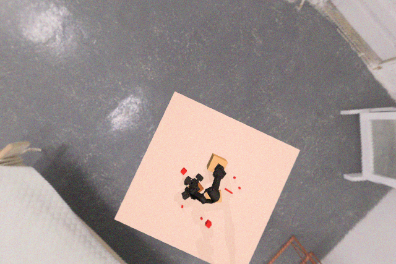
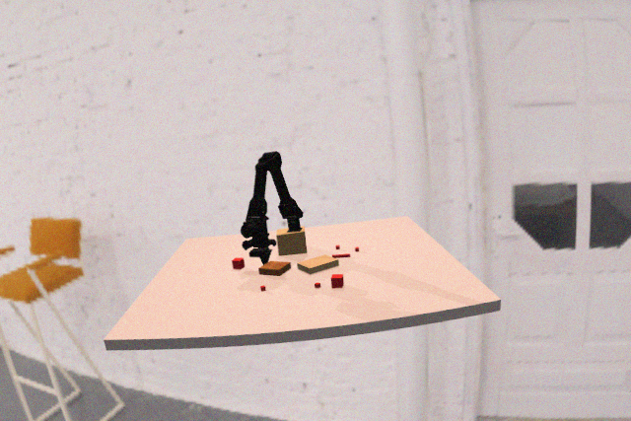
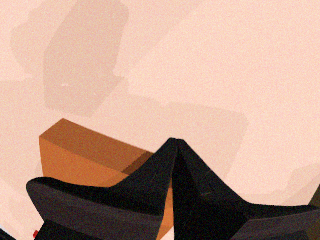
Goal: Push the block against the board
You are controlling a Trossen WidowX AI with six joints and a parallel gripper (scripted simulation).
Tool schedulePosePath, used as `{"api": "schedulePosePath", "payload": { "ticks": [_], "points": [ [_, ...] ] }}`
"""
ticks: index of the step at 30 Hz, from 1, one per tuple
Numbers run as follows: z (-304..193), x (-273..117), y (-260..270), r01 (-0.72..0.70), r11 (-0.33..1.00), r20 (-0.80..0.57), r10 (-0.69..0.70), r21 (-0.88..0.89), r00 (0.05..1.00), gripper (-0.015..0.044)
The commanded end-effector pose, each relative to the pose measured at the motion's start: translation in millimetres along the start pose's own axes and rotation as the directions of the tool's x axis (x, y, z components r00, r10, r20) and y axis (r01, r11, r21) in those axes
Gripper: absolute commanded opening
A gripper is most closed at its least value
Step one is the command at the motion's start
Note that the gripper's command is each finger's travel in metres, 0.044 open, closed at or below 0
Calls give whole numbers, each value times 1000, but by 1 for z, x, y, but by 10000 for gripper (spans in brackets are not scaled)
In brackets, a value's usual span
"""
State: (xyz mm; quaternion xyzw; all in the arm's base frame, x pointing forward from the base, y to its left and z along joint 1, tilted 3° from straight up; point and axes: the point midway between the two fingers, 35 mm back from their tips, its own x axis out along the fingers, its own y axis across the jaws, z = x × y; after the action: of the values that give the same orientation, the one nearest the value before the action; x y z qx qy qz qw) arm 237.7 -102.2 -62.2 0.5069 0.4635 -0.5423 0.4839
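Observation:
The square block (image 1: 200,186) (image 2: 275,265) (image 3: 70,160) is brown-orange and lies flat on the table. The board (image 1: 219,200) (image 2: 318,262) is light tan and lies flat to the right of the block in the exterior view, with a narrow gap between them. The arm covers part of the board in the top view. My gripper (image 2: 265,261) (image 3: 174,144) is shut and empty. It points down, with its tips low at the block's left side in the exterior view. The fingers hide part of the block in the wrist view; contact cannot be told.
The arm stands on a tan box (image 1: 213,159) (image 2: 291,243) behind the parts. One red cube (image 1: 183,170) (image 2: 238,263) is left of the gripper, another (image 1: 208,223) (image 2: 337,280) in front of the board. A red bar (image 1: 228,190) (image 2: 340,255) and several tiny red cubes lie around.

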Motion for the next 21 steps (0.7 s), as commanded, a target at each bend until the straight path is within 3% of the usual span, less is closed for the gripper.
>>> {"api": "schedulePosePath", "payload": {
  "ticks": [1, 21],
  "points": [
    [-10, 0, 1, 0, 1000, -6, 0, 0, 1000, 0],
    [-18, 0, 6, 0, 1000, -7, 0, 0, 1000, 0]
  ]
}}
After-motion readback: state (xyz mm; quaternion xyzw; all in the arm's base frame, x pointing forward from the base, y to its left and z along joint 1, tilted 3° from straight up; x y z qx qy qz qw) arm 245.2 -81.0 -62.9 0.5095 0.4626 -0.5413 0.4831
